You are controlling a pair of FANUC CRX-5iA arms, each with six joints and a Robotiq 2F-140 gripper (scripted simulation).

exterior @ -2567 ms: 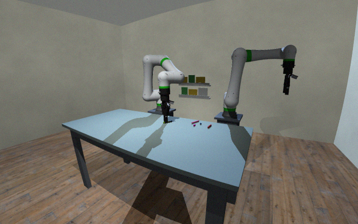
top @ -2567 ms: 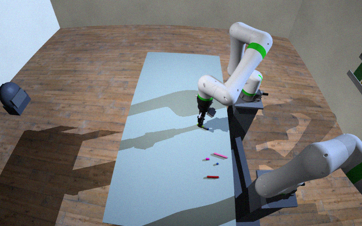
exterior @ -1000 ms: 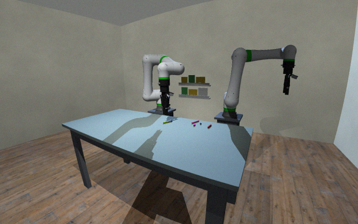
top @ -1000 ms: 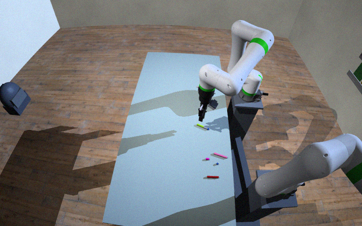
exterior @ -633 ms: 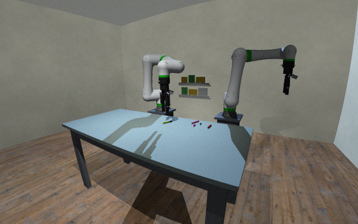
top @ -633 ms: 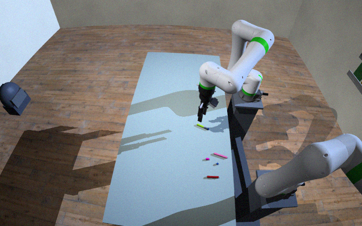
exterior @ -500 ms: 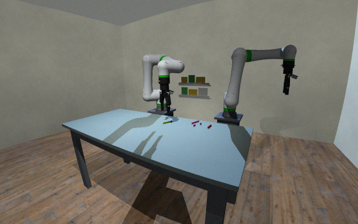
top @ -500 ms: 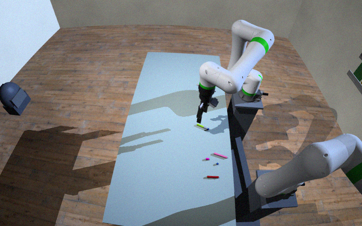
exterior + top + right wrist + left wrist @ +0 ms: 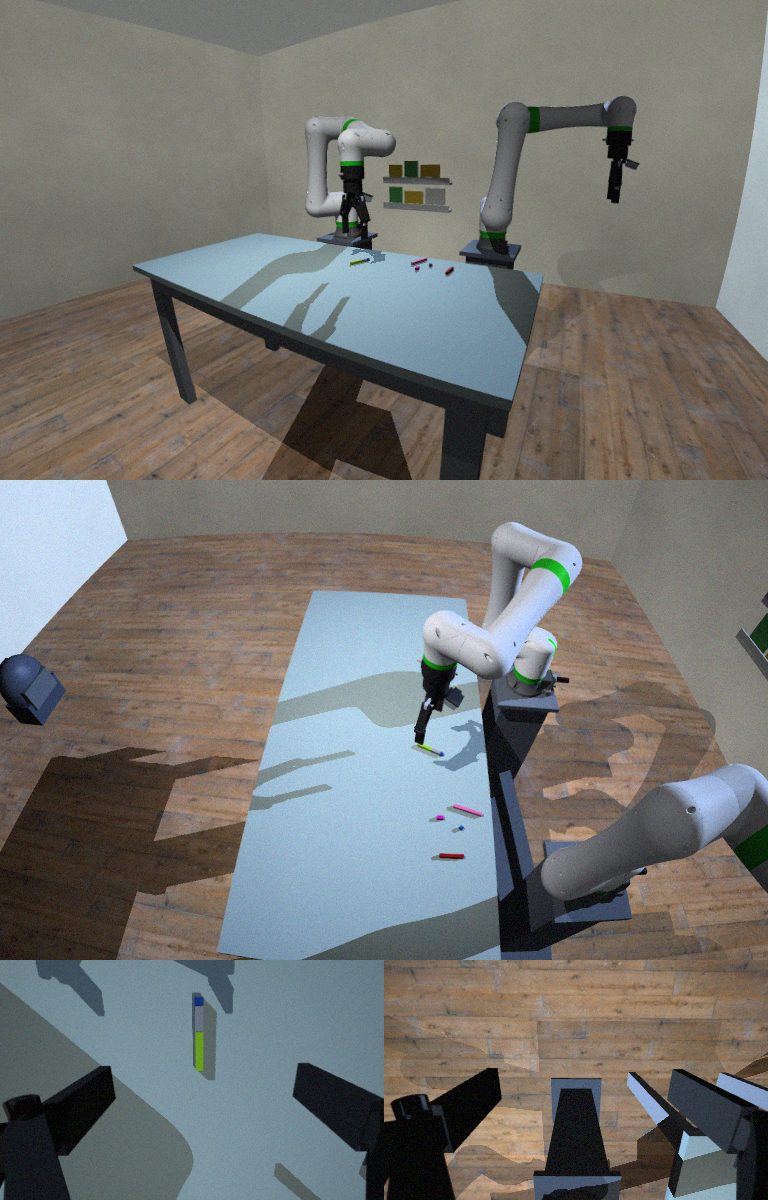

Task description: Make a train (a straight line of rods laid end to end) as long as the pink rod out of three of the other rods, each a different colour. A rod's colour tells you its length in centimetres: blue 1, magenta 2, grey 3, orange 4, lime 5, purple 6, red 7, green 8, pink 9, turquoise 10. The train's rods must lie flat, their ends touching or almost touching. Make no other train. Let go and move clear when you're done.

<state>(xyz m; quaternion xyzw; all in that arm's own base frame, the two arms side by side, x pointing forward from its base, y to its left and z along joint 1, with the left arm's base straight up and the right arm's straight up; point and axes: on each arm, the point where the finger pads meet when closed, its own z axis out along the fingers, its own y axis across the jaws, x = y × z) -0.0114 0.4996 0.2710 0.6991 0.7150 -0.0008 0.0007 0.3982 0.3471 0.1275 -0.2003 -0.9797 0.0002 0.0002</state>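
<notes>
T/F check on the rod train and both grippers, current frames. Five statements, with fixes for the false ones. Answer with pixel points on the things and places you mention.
1. The grey rod (image 9: 199,1019) lies between the blue rod at the train's end (image 9: 441,753) (image 9: 199,1001) and the lime rod (image 9: 424,747) (image 9: 199,1051). True.
2. The right gripper (image 9: 204,1081) is shut on the lime rod. False: it is open, above the table, holding nothing.
3. The red rod (image 9: 451,855) (image 9: 449,271) is part of the train. False: it lies apart from it.
4. The left gripper (image 9: 613,200) is away from the table. True.
5. The magenta rod (image 9: 440,817) (image 9: 417,268) touches the pink rod (image 9: 467,810) (image 9: 419,261). False: there's a gap.
</notes>
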